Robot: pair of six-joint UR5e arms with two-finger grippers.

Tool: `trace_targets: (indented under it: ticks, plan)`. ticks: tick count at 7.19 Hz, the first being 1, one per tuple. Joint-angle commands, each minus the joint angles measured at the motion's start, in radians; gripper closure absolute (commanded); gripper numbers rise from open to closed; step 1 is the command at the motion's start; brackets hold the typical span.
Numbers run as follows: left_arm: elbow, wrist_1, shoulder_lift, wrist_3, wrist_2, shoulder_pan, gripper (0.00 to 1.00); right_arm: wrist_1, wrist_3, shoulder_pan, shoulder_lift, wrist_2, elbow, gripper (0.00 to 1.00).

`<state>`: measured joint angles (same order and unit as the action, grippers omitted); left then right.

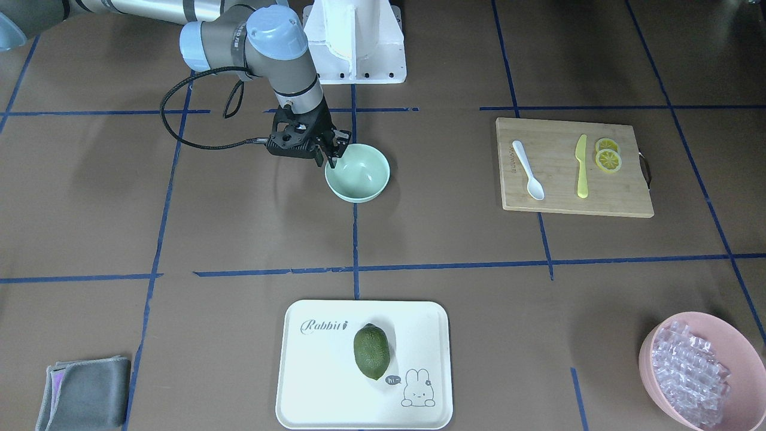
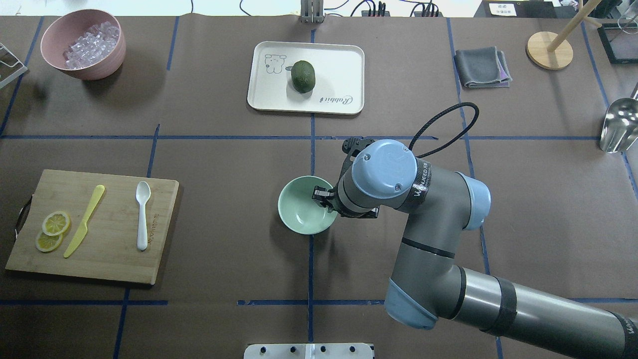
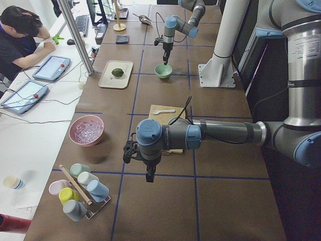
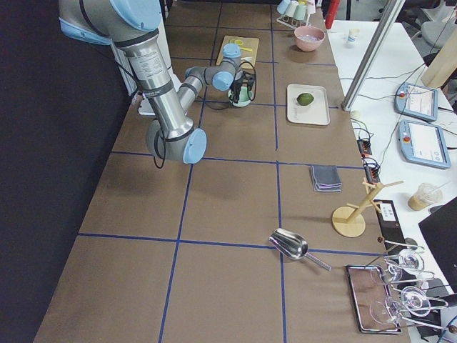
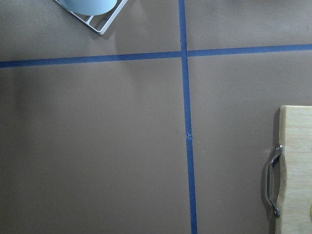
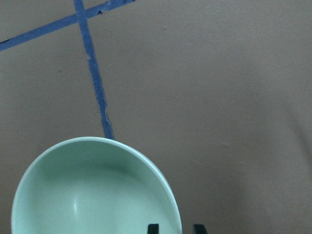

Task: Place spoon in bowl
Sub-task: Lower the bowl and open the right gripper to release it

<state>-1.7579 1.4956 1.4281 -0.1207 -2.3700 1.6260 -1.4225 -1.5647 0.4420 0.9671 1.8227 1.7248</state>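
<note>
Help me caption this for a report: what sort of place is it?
Probably a robotics lab recording kitchen tasks: a robot arm reaches over a table gridded with blue tape, a person sits alongside with tablets, and props like a cutting board are laid out.

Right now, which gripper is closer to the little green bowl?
Right. The right gripper straddles the rim of the bowl. The left gripper hangs far off, beyond the handle end of the cutting board.

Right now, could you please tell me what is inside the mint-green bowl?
The bowl holds no objects; the spoon lies on the cutting board. One fingertip of the right gripper sits just inside its rim. The gripper covers a small part near that rim.
</note>
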Motion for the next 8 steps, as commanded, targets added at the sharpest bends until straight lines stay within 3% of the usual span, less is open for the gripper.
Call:
trace_targets:
  ticks: [1, 5, 6, 8]
  plan:
    - [-0.003, 0.000, 0.000, 0.000, 0.000, 0.000, 0.00, -0.001, 0.000, 0.010, -0.002, 0.004, 0.012, 0.00]
    - [-0.049, 0.021, 0.005, 0.001, 0.006, -0.002, 0.00, -0.004, 0.000, 0.030, 0.001, 0.012, 0.039, 0.00]
    - [-0.124, 0.043, 0.008, 0.027, 0.003, -0.021, 0.00, -0.044, 0.005, 0.056, 0.007, 0.016, 0.071, 0.00]
    - [-0.314, 0.044, 0.009, 0.382, 0.008, -0.218, 0.00, -0.218, 0.113, 0.111, 0.012, 0.018, 0.166, 0.00]
